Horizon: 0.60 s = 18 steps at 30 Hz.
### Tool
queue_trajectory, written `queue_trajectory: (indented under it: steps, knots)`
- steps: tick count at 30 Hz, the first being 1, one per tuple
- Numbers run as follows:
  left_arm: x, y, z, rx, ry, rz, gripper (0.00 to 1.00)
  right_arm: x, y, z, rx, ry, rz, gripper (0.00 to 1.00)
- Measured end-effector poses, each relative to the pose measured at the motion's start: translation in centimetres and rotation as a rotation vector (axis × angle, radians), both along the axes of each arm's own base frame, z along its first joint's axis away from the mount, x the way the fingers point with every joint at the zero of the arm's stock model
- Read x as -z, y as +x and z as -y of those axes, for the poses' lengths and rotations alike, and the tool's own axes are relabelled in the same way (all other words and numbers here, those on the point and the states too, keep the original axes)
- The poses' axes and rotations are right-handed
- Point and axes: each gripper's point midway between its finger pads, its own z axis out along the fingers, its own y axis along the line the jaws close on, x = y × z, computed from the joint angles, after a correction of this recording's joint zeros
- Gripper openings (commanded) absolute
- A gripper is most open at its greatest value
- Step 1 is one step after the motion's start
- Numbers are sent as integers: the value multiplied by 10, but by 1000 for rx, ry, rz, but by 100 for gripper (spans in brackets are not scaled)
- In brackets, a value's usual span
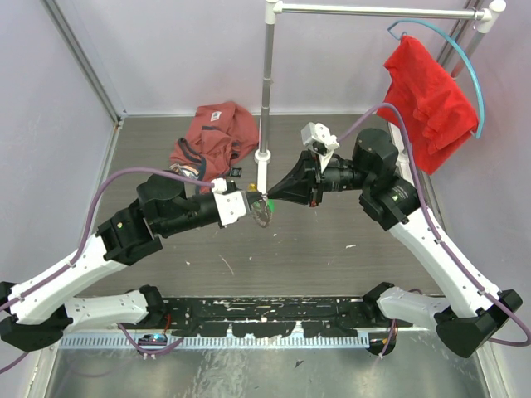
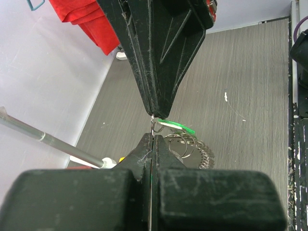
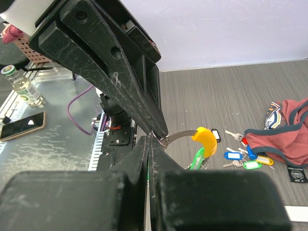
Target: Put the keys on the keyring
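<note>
while the thin metal keyring [image 3: 179, 135] with its curved yellow-orange tag [image 3: 204, 140] hangs in the air above the grey wood-grain surface [image 1: 332, 249], a loop of ribbed metal dangles beneath it, just beside the 2 meeting tool tips. the left tool [image 2: 151, 144] is clenched on the ring's wire. the right tool [image 3: 149, 141] is clenched too, tip to tip with it, but whether it nips the wire or the small loop of the green-tagged key [image 2: 176, 126] i cannot tell. that green key seems to be the 1 being threaded. to do this well, the left should hold steady while the right works the loop along the split coil in small turns, so the wire does not slip free. several loose keys with blue, green and yellow tags [image 3: 240, 158] lie well apart on the surface, beside a crumpled maroon garment [image 3: 281, 134]. its black sewn label [image 3: 297, 173] bears white print too small to read, and the tags' paper slips show no writing i can make out.
</note>
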Motion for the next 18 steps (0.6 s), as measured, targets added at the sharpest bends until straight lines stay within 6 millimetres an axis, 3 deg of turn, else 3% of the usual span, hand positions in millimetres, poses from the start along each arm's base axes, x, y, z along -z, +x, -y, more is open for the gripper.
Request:
queue_trajectory:
  steps: [18]
  knots:
    - [0, 1, -1, -9, 1, 2, 0, 5, 7, 2, 62, -23, -11, 1]
